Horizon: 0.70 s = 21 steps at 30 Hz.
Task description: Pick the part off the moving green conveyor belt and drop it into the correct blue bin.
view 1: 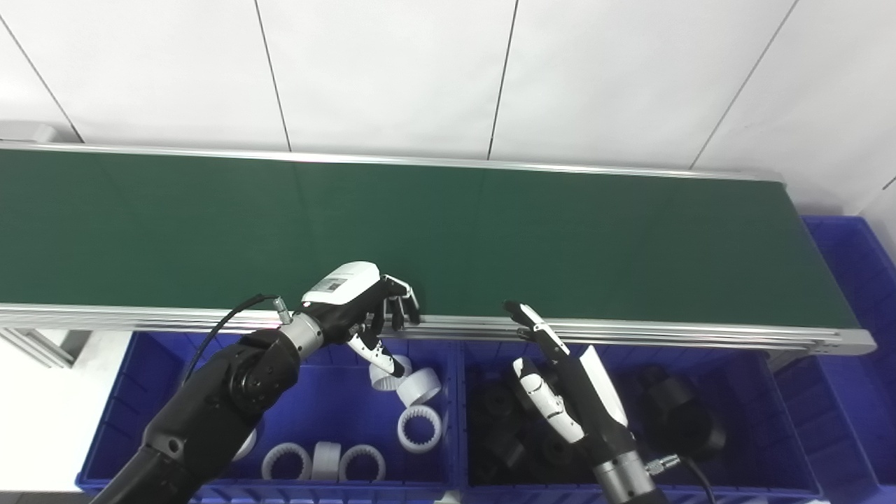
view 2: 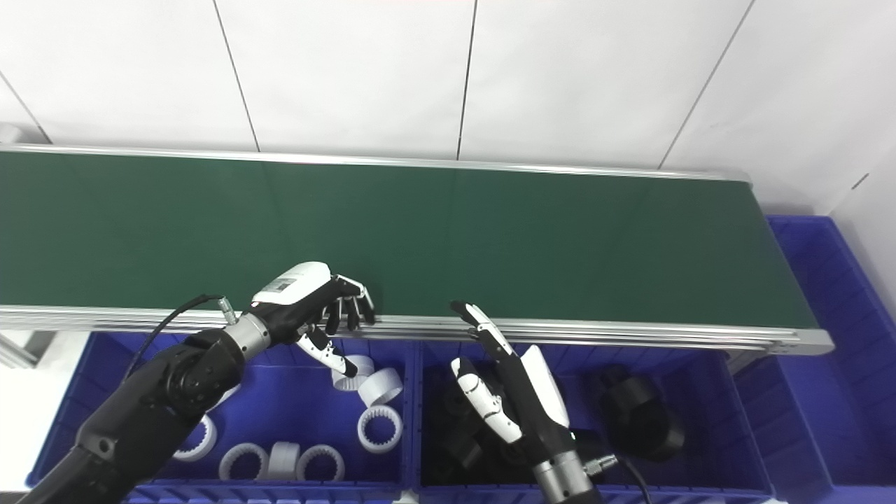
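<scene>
The green conveyor belt (view 1: 448,231) runs across the view and carries no part that I can see. My left hand (view 1: 364,301) hovers at the belt's near rail above the left blue bin (view 1: 119,420), fingers spread and curled down, holding nothing. My right hand (view 1: 560,378) is raised over the middle blue bin (view 1: 784,455), fingers apart and pointing toward the rail, also empty. The left bin holds several white ring-shaped parts (view 1: 420,427). The middle bin holds several black parts (view 1: 679,420).
The aluminium rail (view 1: 665,332) edges the belt's near side, just above the bins. Another blue bin (view 1: 854,280) stands past the belt's right end. White wall panels rise behind the belt.
</scene>
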Each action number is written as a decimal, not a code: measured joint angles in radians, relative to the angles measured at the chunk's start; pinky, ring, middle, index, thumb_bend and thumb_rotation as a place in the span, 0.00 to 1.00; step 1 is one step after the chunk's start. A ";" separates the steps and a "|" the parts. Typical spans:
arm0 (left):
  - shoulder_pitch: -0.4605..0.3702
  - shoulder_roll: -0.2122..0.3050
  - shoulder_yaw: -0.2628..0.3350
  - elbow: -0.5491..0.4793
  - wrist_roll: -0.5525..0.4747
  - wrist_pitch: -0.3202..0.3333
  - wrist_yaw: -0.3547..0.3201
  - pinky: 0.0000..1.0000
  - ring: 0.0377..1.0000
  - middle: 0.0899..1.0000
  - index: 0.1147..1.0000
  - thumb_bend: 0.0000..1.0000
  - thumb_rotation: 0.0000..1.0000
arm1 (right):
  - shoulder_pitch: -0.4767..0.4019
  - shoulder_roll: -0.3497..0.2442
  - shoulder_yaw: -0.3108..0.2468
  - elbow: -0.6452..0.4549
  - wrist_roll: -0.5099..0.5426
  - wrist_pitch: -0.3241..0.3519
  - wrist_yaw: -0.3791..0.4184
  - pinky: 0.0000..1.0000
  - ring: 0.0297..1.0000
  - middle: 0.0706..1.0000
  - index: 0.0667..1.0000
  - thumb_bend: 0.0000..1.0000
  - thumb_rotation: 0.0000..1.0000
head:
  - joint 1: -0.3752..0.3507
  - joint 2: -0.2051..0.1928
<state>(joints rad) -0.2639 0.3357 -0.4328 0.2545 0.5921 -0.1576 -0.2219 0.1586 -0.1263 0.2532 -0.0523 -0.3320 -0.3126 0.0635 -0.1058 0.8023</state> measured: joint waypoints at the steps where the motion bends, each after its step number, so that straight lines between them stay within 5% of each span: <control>1: 0.000 0.003 0.000 -0.001 -0.005 -0.006 -0.006 0.65 0.75 0.76 0.69 0.75 0.00 | 0.000 0.002 0.000 0.000 0.000 0.000 0.000 0.86 0.91 0.93 0.90 0.37 0.99 | -0.002 -0.002; 5: 0.011 0.020 0.011 -0.028 -0.063 -0.017 -0.036 0.57 0.67 0.71 0.65 0.67 0.00 | 0.000 0.006 0.000 0.000 0.000 0.000 0.000 0.87 0.92 0.93 0.91 0.36 0.98 | -0.015 0.003; 11: 0.143 0.018 0.076 -0.092 -0.355 -0.088 -0.121 0.50 0.57 0.61 0.58 0.59 0.00 | -0.001 0.012 0.000 0.002 -0.003 0.000 -0.001 0.87 0.92 0.93 0.91 0.36 0.98 | -0.035 0.002; 15: 0.265 -0.035 0.115 -0.177 -0.429 -0.152 -0.116 0.47 0.53 0.59 0.55 0.53 0.06 | -0.001 0.022 0.000 0.005 -0.012 0.000 -0.003 0.87 0.91 0.93 0.91 0.37 0.98 | -0.052 0.005; 17: 0.289 -0.043 0.146 -0.215 -0.443 -0.165 -0.103 0.47 0.53 0.58 0.46 0.51 0.07 | -0.002 0.026 0.001 0.006 -0.014 0.000 -0.003 0.87 0.91 0.93 0.91 0.38 0.99 | -0.058 0.005; 21: 0.322 -0.042 0.217 -0.306 -0.460 -0.190 -0.068 0.50 0.55 0.57 0.43 0.50 0.07 | 0.000 0.032 0.001 0.012 -0.023 0.002 -0.003 0.87 0.91 0.94 0.91 0.37 0.99 | -0.080 0.009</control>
<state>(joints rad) 0.0582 0.2936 -0.2158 -0.0514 0.1320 -0.3471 -0.2899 0.1587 -0.0941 0.2538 -0.0404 -0.3547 -0.3103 0.0601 -0.1855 0.8114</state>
